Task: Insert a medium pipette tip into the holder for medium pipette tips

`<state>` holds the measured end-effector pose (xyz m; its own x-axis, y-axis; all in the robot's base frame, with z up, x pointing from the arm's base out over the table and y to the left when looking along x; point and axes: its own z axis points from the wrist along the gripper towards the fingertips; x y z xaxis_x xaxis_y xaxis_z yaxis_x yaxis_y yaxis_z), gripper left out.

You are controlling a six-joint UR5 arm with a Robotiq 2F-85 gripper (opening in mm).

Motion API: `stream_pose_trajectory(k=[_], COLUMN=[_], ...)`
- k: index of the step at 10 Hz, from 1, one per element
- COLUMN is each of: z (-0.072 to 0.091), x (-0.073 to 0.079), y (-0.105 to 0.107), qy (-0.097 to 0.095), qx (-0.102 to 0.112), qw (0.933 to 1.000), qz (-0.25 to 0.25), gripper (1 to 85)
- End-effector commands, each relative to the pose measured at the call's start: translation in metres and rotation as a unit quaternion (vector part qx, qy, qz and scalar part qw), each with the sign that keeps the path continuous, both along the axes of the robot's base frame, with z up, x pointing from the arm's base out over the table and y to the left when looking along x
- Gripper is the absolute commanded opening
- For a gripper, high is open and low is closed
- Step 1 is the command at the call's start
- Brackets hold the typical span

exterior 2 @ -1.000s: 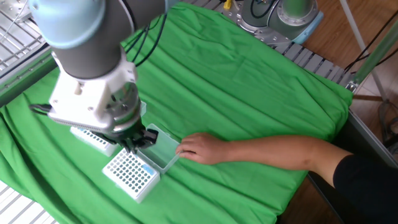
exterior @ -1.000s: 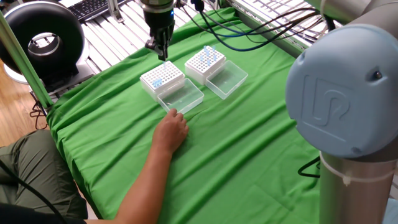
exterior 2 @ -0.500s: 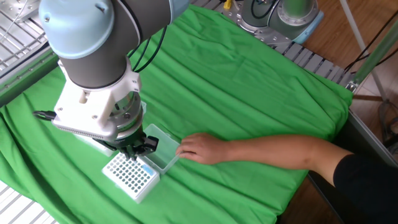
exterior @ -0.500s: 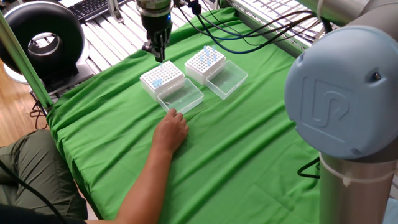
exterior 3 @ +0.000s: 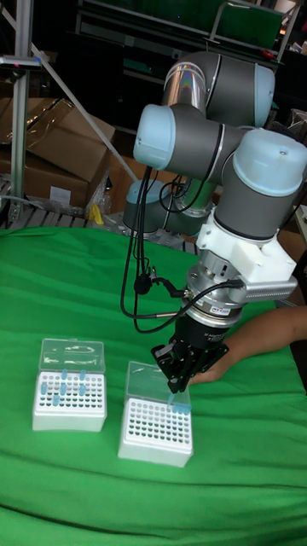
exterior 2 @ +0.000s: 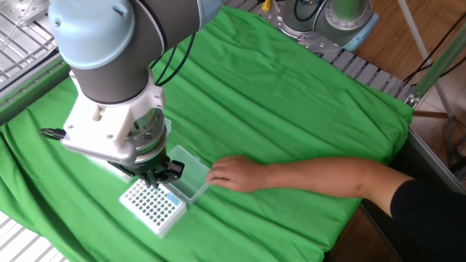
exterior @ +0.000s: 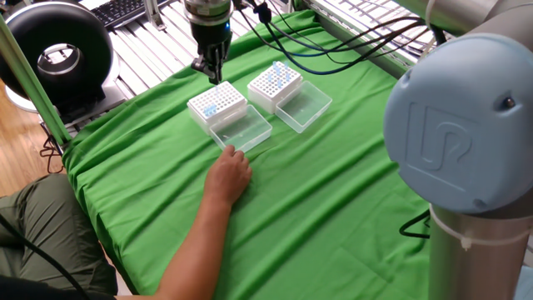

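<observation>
Two white racks stand side by side on the green cloth [exterior: 333,200] that covers the worktop, each with its clear lid folded open and lying flat on the cloth. The rack for the medium tips [exterior: 216,104] is the one under the claw [exterior: 212,68]; in the tall fixed view it is the right one [exterior 3: 156,431]. Its top is a grid of small holes, and only a few blue tips [exterior: 211,109] sit in it, in a small group – most holes look unfilled. The other rack [exterior: 275,83] stands just beside it and also carries some blue tips, spread over more of its grid [exterior 3: 70,392].

The claw hangs over the far edge of the medium rack. In the tall fixed view its fingers are close together around a thin pale blue tip [exterior 3: 173,399], which points down toward the holes near the back row – whether it already touches the grid I cannot tell.

A person's hand [exterior: 228,175] rests on the cloth, its fingers at the edge of the open lid [exterior: 241,132] of the medium rack.
</observation>
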<state>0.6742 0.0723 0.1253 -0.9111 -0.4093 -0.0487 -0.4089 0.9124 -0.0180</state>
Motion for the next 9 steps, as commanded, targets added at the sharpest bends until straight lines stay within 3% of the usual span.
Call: stream_pose_trajectory(k=[1, 9], z=[-0.0056, -0.0123], x=[-0.0013, -0.006], y=[0.0037, 0.0087], qy=[-0.006, -0.009], qx=[0.007, 0.006], qw=[0.9999, 0.9998], qz=[-0.009, -0.018], gripper=[1.7, 1.3])
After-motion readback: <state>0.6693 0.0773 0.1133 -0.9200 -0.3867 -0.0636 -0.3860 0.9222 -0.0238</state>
